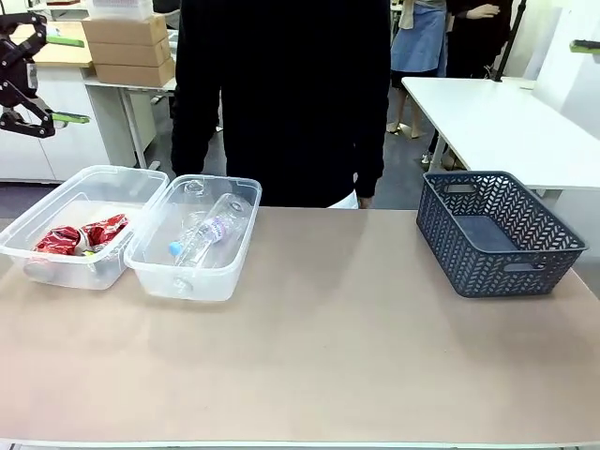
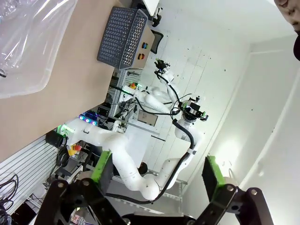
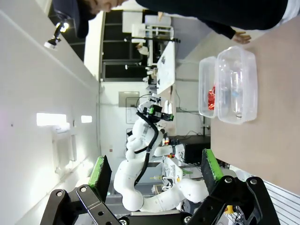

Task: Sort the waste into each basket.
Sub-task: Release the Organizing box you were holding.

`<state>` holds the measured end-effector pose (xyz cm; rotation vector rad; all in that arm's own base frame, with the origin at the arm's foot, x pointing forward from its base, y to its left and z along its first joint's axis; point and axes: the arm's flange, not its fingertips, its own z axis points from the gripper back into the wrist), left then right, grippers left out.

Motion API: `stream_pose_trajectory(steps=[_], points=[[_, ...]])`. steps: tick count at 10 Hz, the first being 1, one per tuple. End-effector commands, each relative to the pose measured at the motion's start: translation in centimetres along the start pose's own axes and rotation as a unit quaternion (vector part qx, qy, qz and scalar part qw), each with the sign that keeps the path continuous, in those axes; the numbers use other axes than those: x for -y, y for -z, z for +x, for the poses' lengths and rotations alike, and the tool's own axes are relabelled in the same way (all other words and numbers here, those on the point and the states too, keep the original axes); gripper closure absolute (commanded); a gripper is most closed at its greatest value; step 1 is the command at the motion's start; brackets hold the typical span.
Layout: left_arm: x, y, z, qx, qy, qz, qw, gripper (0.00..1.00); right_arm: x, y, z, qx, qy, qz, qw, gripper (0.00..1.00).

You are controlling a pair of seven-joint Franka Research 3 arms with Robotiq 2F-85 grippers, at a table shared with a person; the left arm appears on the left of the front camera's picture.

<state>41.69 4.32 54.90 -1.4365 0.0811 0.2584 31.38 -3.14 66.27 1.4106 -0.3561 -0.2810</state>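
Note:
Two clear tubs stand side by side at the table's left. The left tub (image 1: 21, 232) holds crumpled red wrappers (image 1: 80, 237). The right tub (image 1: 246, 183) holds clear bottles (image 1: 214, 232), one with a blue cap. My left gripper (image 1: 70, 80) hangs open and empty high above the far left, well clear of the tubs. My right gripper (image 3: 155, 168) shows only a fingertip in the front view; its own view shows it open and empty, raised, with both tubs (image 3: 251, 70) and the red wrappers (image 3: 212, 96) far off. The left wrist view catches one tub's corner (image 2: 28, 79).
A dark grey lattice basket (image 1: 450, 239) sits at the table's right, also the lattice basket (image 2: 119, 35) in the left wrist view. A person in black (image 1: 281, 94) stands at the far edge, a hand (image 3: 241, 36) near the table. The tan tabletop (image 1: 328, 337) spreads between them.

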Motion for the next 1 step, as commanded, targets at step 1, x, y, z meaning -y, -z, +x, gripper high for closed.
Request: stream_pose_trajectory(steps=[1], points=[[0.3,0.08,-0.01,-0.003,0.005,-0.013,1.0,0.0,-0.33,0.15,0.07,-0.001,0.001,0.013,1.0,0.0]])
